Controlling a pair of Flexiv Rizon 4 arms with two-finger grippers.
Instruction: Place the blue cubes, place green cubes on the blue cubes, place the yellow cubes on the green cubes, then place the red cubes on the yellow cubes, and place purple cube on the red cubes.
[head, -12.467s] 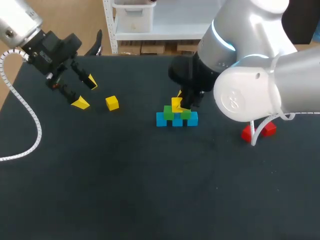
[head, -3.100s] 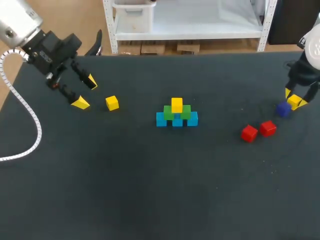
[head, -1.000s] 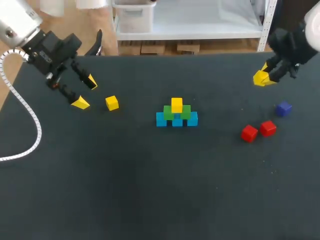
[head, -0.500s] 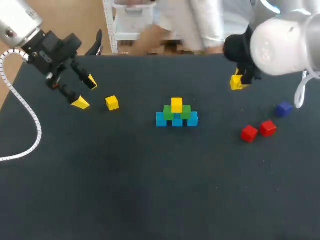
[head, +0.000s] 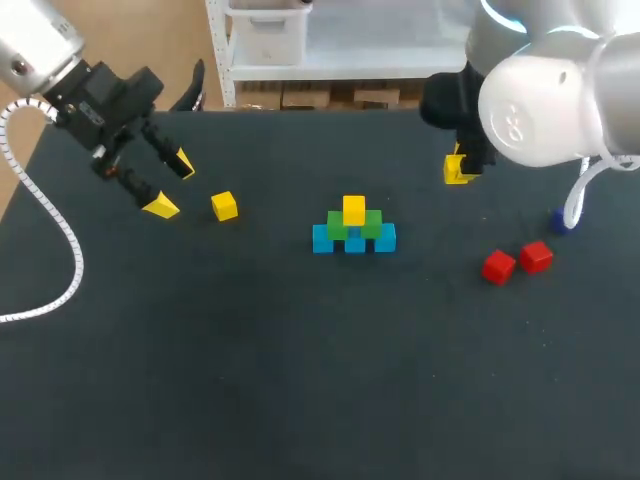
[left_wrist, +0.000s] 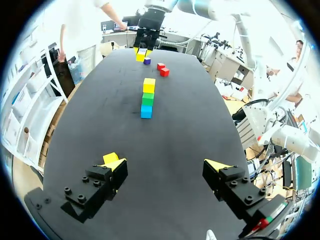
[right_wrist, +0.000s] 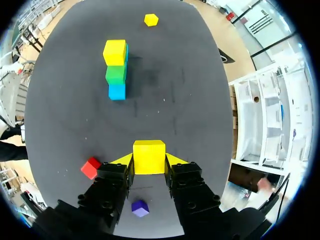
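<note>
The black table (head: 300, 380) carried 11 cubes: 3 blue, 2 green, 3 yellow, 2 red and 1 purple. The left arm (head: 40, 50) stood at the far left corner, the right arm (head: 545, 95) at the far right.

At mid-table stood a pyramid (head: 354, 228). Its 3 blue cubes (head: 355, 243) formed a row whose long axis ran from side to side across the table. The 2 green cubes (head: 370, 226) sat on them, and 1 yellow cube (head: 353, 209) was on top.

The left gripper (head: 170, 185) hung with its fingers spread wide, holding nothing, a loose yellow cube (head: 224, 206) just beside it. The right gripper (head: 457, 172) clamped the 3rd yellow cube (right_wrist: 149, 156) between both fingers, square to them, to the right of the pyramid and farther back.

The 2 red cubes (head: 498, 266) lay side by side at the right, with the purple cube (right_wrist: 140, 208) near them
</note>
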